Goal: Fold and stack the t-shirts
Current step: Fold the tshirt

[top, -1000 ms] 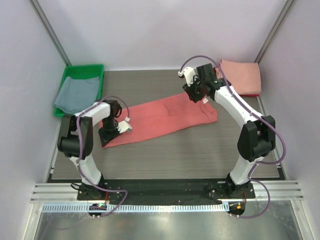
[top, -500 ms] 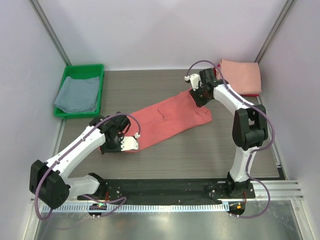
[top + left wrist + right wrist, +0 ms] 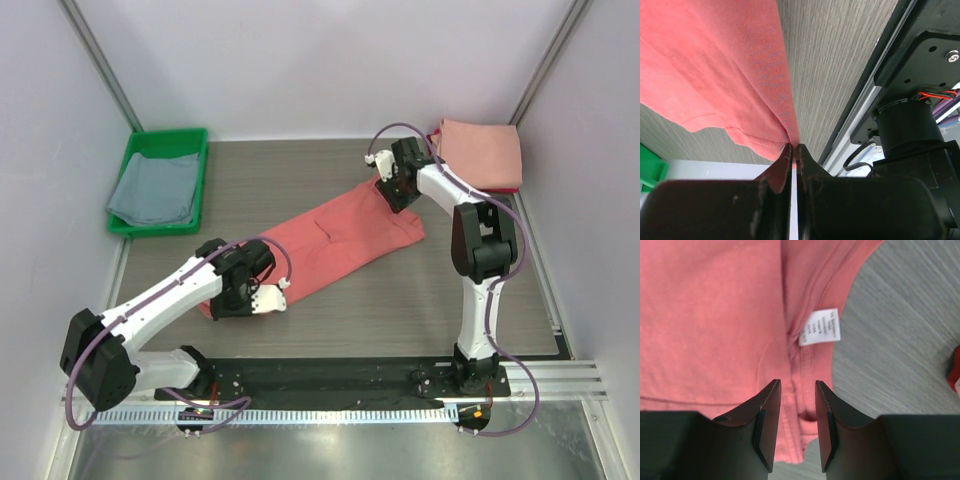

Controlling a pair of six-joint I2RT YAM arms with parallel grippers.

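The coral-red t-shirt [image 3: 330, 235] lies as a long diagonal strip across the table. My left gripper [image 3: 222, 300] is shut on its near-left end; in the left wrist view the jaws [image 3: 794, 146] pinch a fold of the coral cloth [image 3: 715, 60]. My right gripper [image 3: 392, 195] is open just above the shirt's far-right end. In the right wrist view the fingers [image 3: 797, 385] straddle the neck seam below the white label [image 3: 820, 326]. The pale pink t-shirt [image 3: 482, 153] lies folded at the back right. The grey-blue t-shirt [image 3: 155, 188] lies in the tray.
The green plastic tray [image 3: 200, 180] stands at the back left against the wall. The arm bases and a black rail [image 3: 340, 375] run along the near edge. The left arm's base [image 3: 910, 130] is close beside the left gripper.
My left gripper has swung toward the near edge with the shirt's end, lifting it. My right gripper has shifted slightly over the collar.
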